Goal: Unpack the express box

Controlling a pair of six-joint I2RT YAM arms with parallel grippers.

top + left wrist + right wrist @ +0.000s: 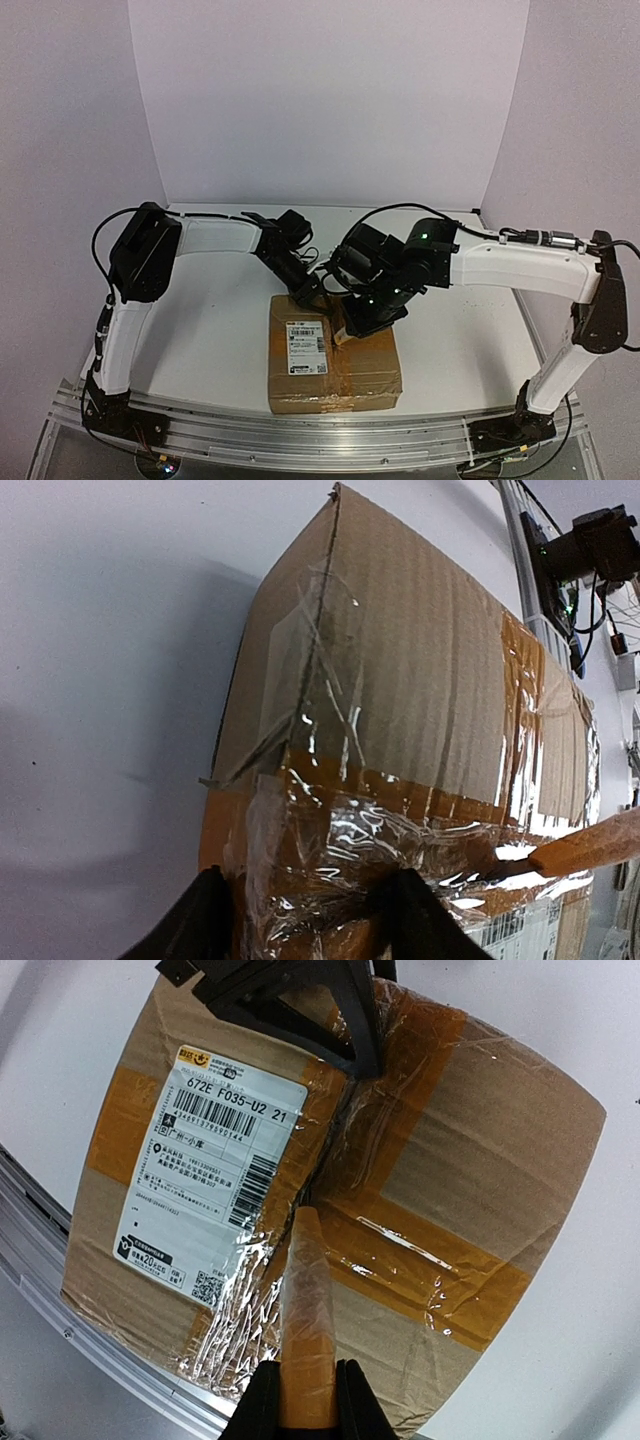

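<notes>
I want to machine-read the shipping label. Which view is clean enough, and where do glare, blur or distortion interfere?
Right wrist: label sharp and legible beside the taped stick, though the edges of the express box bow from the wide lens. Left wrist: strong glare on crinkled clear tape, label cut off at the frame edge. Top external: even light, but label small and soft.

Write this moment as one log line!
left gripper: at far edge of flat brown cardboard express box | right gripper: shut on orange tape-wrapped stick | stick tip: at box's centre seam
</notes>
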